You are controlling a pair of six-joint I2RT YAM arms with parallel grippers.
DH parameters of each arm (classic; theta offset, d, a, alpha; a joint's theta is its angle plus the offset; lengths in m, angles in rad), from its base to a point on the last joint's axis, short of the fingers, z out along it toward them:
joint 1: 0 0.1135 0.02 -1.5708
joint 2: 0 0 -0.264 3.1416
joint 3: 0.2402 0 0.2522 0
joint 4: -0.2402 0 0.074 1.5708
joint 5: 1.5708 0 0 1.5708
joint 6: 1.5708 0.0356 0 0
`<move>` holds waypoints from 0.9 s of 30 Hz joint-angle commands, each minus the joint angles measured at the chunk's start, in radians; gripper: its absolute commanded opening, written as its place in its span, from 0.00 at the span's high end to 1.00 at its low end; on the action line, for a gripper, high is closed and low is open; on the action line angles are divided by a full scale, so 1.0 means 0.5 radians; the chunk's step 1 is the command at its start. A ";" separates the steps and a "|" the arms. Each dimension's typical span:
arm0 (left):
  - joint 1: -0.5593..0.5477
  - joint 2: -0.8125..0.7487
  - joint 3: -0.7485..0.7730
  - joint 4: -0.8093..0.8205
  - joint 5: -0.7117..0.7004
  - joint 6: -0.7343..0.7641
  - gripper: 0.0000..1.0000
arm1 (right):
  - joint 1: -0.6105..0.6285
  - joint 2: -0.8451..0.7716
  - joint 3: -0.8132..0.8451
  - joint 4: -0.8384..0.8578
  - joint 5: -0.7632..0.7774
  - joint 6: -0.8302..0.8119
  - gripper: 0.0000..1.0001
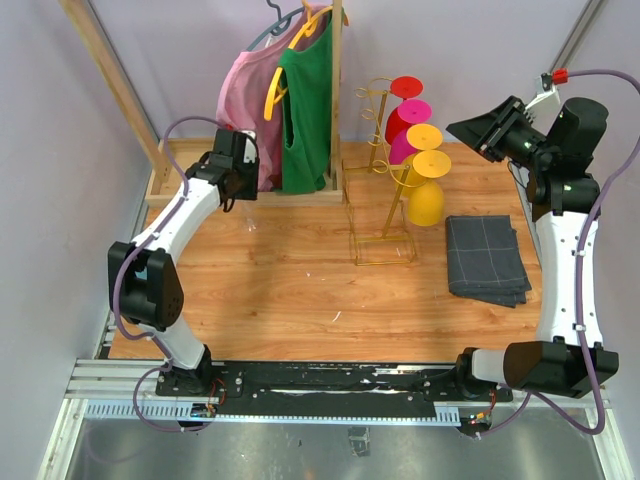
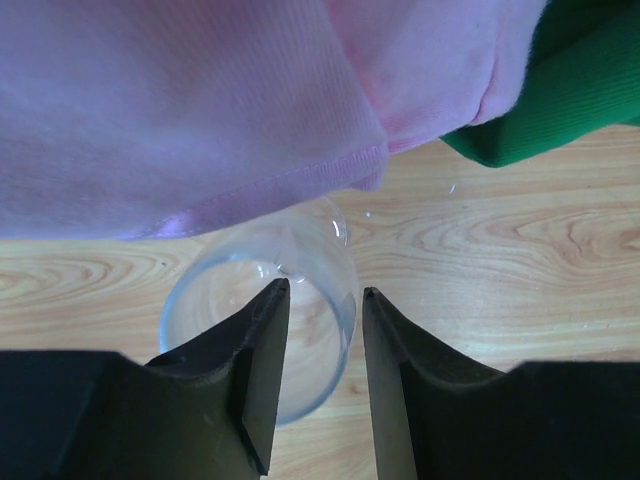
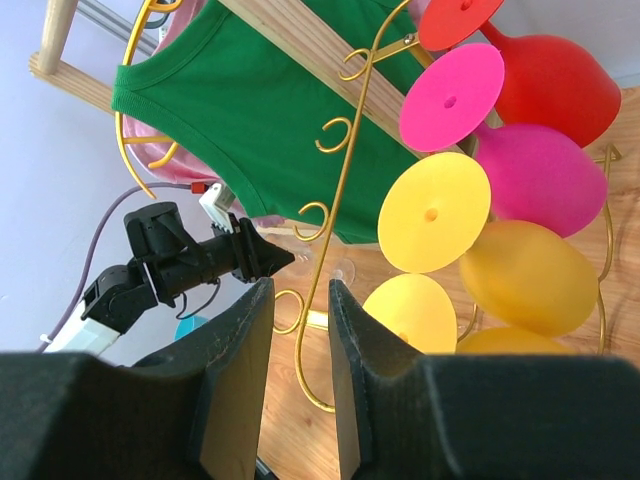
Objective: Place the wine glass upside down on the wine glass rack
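Note:
A clear wine glass (image 2: 225, 285) is on the wooden table under the hem of a pink shirt. My left gripper (image 2: 327, 292) is open right over it, one finger over the bowl's mouth and the other outside its rim. In the top view the left gripper (image 1: 240, 188) is by the clothes rack's base. The gold wire wine glass rack (image 1: 385, 180) stands mid-table with red, magenta and yellow glasses hanging upside down on it. My right gripper (image 1: 480, 130) is open and empty, raised at the back right. In its view (image 3: 300, 288) it faces the rack's hooks (image 3: 335, 135) and the clear glass's foot (image 3: 342, 271).
A wooden clothes rack (image 1: 335, 100) with a pink shirt (image 1: 245, 90) and a green shirt (image 1: 305, 110) stands at the back left. A folded grey cloth (image 1: 487, 260) lies on the right. Purple walls close in both sides.

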 commanded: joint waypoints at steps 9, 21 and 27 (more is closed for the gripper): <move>-0.012 -0.012 -0.101 0.091 0.002 -0.028 0.88 | 0.030 -0.012 -0.035 0.099 -0.048 0.036 0.70; -0.022 -0.155 -0.107 0.034 0.078 -0.100 1.00 | 0.030 -0.019 -0.022 0.099 -0.045 0.045 0.69; -0.086 -0.358 -0.103 -0.094 0.117 -0.181 1.00 | 0.030 -0.018 -0.009 0.096 -0.045 0.051 0.69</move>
